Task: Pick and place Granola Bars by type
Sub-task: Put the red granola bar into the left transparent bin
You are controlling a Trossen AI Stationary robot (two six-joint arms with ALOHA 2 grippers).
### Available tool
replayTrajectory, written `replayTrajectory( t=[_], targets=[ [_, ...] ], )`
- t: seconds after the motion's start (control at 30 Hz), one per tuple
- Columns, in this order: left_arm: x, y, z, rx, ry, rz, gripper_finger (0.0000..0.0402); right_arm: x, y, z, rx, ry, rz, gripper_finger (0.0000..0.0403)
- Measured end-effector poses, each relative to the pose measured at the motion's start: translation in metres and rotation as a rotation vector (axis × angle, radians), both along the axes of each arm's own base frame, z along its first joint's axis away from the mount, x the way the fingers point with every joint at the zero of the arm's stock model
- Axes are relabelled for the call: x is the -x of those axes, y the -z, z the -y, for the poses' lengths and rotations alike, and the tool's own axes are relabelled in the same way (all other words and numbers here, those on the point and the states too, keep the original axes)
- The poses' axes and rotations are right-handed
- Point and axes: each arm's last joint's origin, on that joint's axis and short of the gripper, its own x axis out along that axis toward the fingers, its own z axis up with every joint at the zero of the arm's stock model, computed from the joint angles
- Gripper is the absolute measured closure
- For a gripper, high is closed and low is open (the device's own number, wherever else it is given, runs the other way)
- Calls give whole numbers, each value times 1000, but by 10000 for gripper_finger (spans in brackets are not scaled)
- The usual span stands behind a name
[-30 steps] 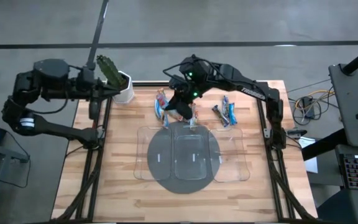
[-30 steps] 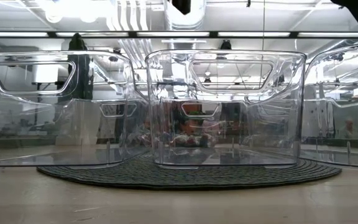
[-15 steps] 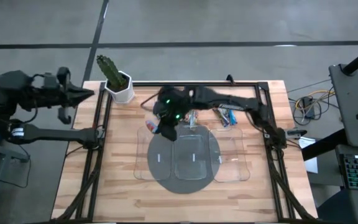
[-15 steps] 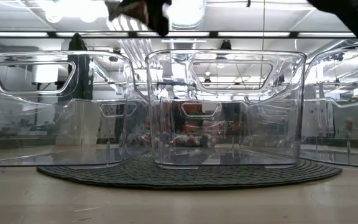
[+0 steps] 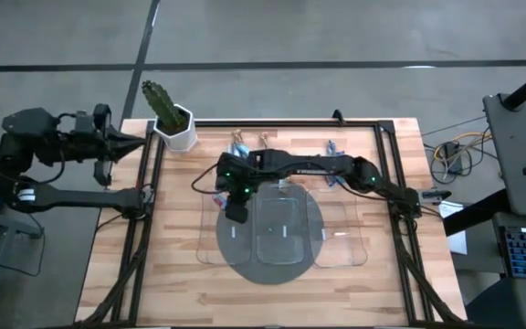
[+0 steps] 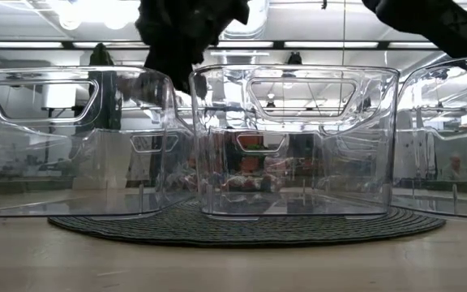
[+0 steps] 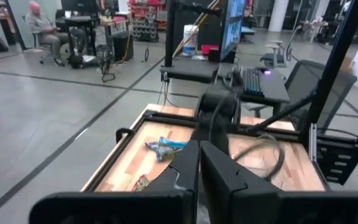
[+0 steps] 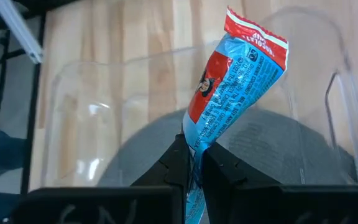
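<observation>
My right gripper (image 5: pixel 234 210) hangs over the left clear tray (image 5: pixel 210 239), shut on a granola bar (image 8: pixel 236 78) with a light blue and red wrapper. In the low view this gripper (image 6: pixel 178 45) shows dark above the left tray's rim. More granola bars lie on the wood behind the trays, a few at the far middle (image 5: pixel 238 141) and a few at the far right (image 5: pixel 333 160). My left gripper (image 5: pixel 141 140) is shut on nothing and points level, beyond the table's far left corner; its shut fingers (image 7: pixel 199 163) show in the left wrist view. My right gripper pinches the bar's near end (image 8: pixel 195 142) between its two fingers. The fingers slant down and lie along the bar. The rest of the bar sticks out past the fingertips, lifted clear above the left tray.
Three clear trays stand side by side: the left one, a middle one (image 5: pixel 281 239) on a dark round mat (image 5: pixel 268 272), and a right one (image 5: pixel 345 245). A potted cactus (image 5: pixel 167 114) stands at the far left corner. A black frame (image 5: pixel 150 210) runs along the table's sides.
My right gripper has carried the bar from the bars at the far middle toward the table's near left and down, tipping more steeply, until it hangs over the left tray. My left arm has drawn back toward the left, away from the cactus, and stays shut.
</observation>
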Motion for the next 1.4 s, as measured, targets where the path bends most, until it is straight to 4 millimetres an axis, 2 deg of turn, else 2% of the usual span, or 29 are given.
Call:
replayTrajectory(
  t=[0.17,0.47,0.63,0.8,1.0,1.3,1.4],
  targets=[
    [3,-1,0,-3,0,16,402,-2,7,1,19,18,-17,365],
    [2,-1,0,-4,0,15,402,-2,6,1,-2,53,-29,265],
    [2,-1,0,-3,0,13,402,0,-3,0,1,47,-1,241],
    [-1,0,0,-15,2,1,402,12,-45,-1,25,19,123,246],
    [-4,1,-1,-19,3,-12,402,42,-108,-2,83,-36,290,288],
    [-14,2,-3,-1,1,-36,402,112,-200,-4,213,-11,497,384],
    [-22,1,-4,-8,3,-39,402,145,-227,-5,276,25,540,393]
  ],
)
